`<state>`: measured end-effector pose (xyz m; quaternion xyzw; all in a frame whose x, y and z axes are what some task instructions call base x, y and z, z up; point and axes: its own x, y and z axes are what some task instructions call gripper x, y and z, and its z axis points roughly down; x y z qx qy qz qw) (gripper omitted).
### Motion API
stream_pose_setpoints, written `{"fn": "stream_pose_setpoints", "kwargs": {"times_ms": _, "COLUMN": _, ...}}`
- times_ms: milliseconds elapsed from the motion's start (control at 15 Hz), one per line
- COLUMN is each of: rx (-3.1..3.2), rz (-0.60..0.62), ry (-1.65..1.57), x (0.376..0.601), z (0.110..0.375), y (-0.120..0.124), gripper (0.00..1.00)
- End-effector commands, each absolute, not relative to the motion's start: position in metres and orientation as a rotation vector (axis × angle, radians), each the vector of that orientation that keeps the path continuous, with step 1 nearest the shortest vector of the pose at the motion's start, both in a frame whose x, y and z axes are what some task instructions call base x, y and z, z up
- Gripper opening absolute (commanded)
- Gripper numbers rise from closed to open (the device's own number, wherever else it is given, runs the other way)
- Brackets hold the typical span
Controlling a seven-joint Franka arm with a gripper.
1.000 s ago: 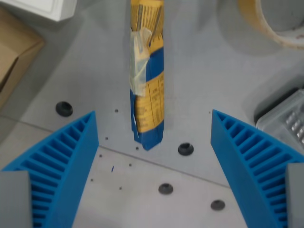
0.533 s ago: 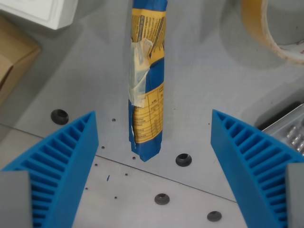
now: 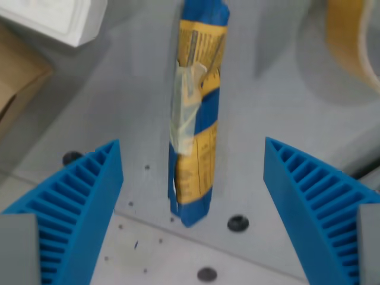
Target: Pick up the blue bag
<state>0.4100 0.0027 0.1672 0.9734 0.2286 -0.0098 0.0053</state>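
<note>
Table (image 3: 267, 113), grey, fills the wrist view, slightly blurred all over. Gripper (image 3: 193, 205) wide open, nothing held; both blue ribbed fingers (image 3: 77, 205) cut off by the bottom edge, one at 8 o'clock, one at 4 o'clock. Blue bag (image 3: 196, 119), long and narrow with yellow print, lies on the table between the fingers, running from 12 o'clock down to centre-low, clear of both fingers; its top end is cut by the upper edge. Print too blurred to read. Clear tape patch (image 3: 187, 104) across its middle. Tape roll (image 3: 350, 35) at 1–2 o'clock, mostly out of frame. White box (image 3: 56, 18) at 11 o'clock, only a corner visible. Brown cardboard (image 3: 18, 77) at 10 o'clock, cut by the left edge. Dark table holes (image 3: 238, 223) at 5–6 o'clock, one at 9 o'clock half hidden behind the left-side finger.

Versus half a second ago: whole scene has slid down and toward the wrist view's right, so camera moved, not the objects. Bag's lower tip now sits lower between the fingers. Clear plastic container at 3–4 o'clock is only just in frame. Finger spread unchanged.
</note>
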Motion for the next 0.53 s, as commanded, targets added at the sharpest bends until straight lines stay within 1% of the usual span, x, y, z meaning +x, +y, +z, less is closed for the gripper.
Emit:
{"fn": "stream_pose_setpoints", "kwargs": {"times_ms": 67, "rx": 2.995, "rz": 0.106, "ry": 0.799, "x": 0.409, "z": 0.165, "y": 0.003, "gripper": 1.0}}
{"fn": "stream_pose_setpoints", "kwargs": {"times_ms": 333, "rx": 2.989, "rz": 0.081, "ry": 0.817, "x": 0.405, "z": 0.177, "y": 0.001, "gripper": 1.0}}
{"fn": "stream_pose_setpoints", "kwargs": {"times_ms": 533, "rx": 2.992, "rz": 0.056, "ry": 0.812, "x": 0.401, "z": 0.176, "y": 0.002, "gripper": 1.0}}
